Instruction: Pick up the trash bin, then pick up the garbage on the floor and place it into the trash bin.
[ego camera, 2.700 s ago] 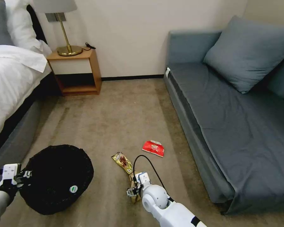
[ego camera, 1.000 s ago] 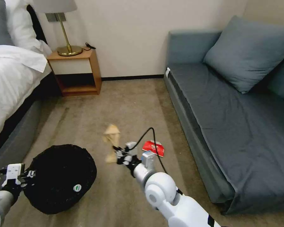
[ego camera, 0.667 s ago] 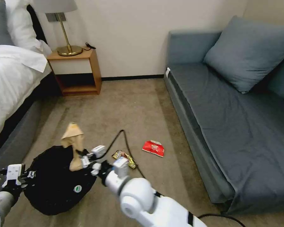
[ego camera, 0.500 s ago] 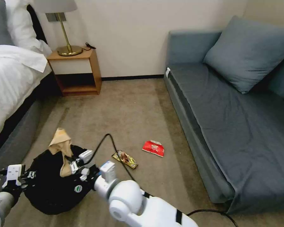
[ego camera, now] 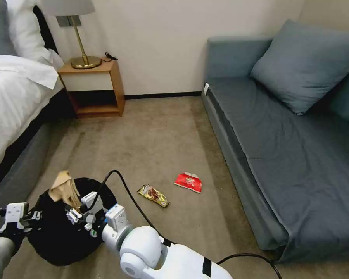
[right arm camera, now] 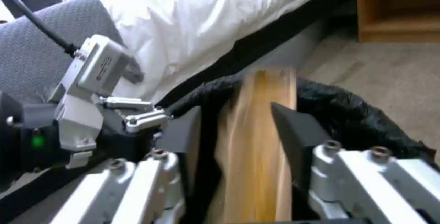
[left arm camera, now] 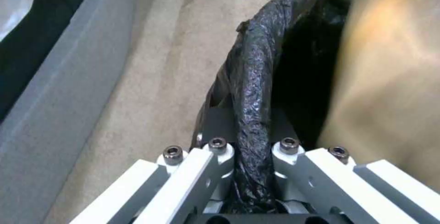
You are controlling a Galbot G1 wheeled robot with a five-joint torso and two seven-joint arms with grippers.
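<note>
One trash bin (ego camera: 62,232), lined with a crinkled black bag, is seen at the lower left of the head view, on the carpet beside the bed (ego camera: 15,97). Its rim is clamped by the left pincer (ego camera: 29,215); in the left wrist view the black bag rim (left arm camera: 254,89) is seen pinched between the two closed fingers. One crumpled brown paper wrapper (ego camera: 63,188) is being let go by the right pincer (ego camera: 74,212) over the bin's opening; in the right wrist view the wrapper (right arm camera: 256,148) is seen loose between two parted dark finger pads (right arm camera: 298,138). Two pieces of garbage are left lying on the carpet, apart from each other: one gold-red snack wrapper (ego camera: 153,195) nearer the bin, and one red-white packet (ego camera: 189,182) closer to the grey sofa (ego camera: 291,147).
</note>
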